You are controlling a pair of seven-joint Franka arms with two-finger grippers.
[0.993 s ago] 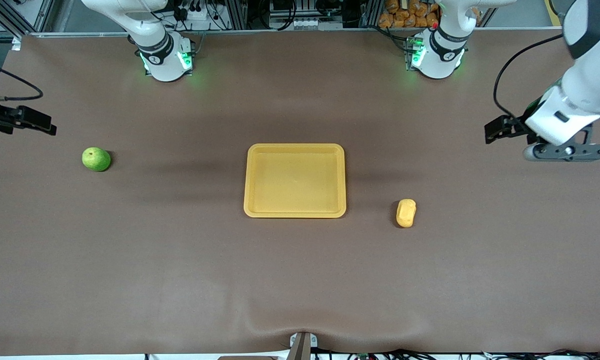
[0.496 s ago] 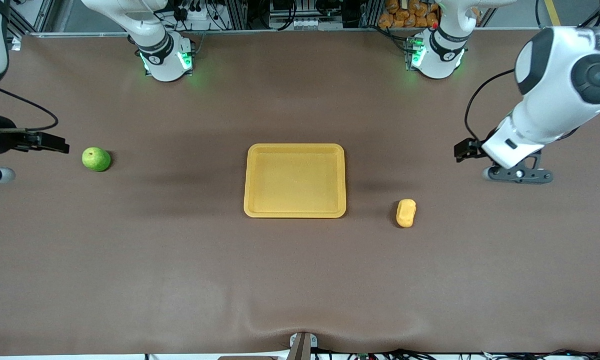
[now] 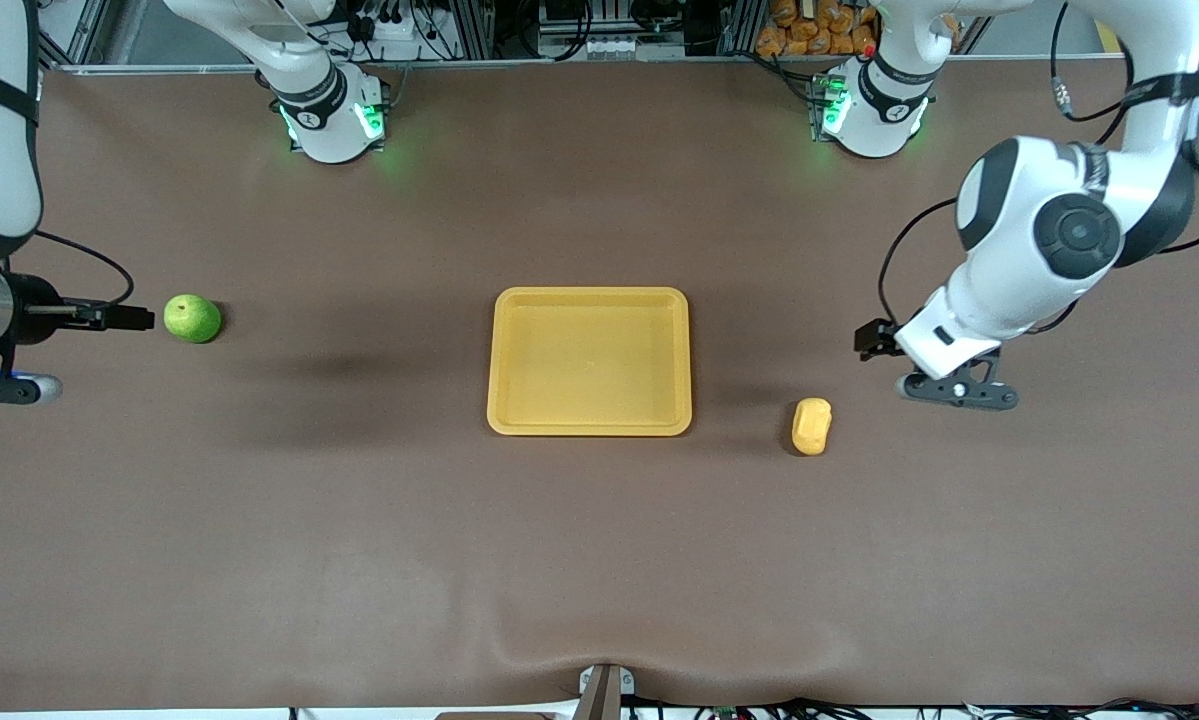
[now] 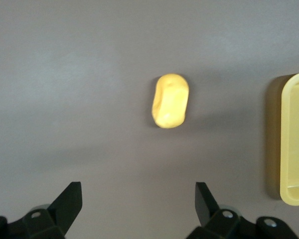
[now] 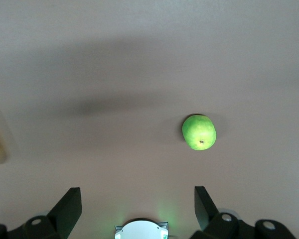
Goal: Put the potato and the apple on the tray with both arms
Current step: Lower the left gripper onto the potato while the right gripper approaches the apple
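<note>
The green apple lies on the brown table toward the right arm's end. The yellow potato lies beside the yellow tray, toward the left arm's end. The tray holds nothing. My right gripper is open and empty, high above the table, apart from the apple. The right wrist view shows the apple ahead of the open gripper. My left gripper is open and empty over the table near the potato. The left wrist view shows the potato ahead of the open gripper, and the tray's edge.
The two arm bases stand with green lights along the table's edge farthest from the front camera. The right arm's base also shows in the right wrist view. Cables and racks lie past that edge.
The left arm has swung in from the table's end and lowered its gripper toward the potato. The right gripper has moved in toward the apple. Apple, potato and tray have not moved.
</note>
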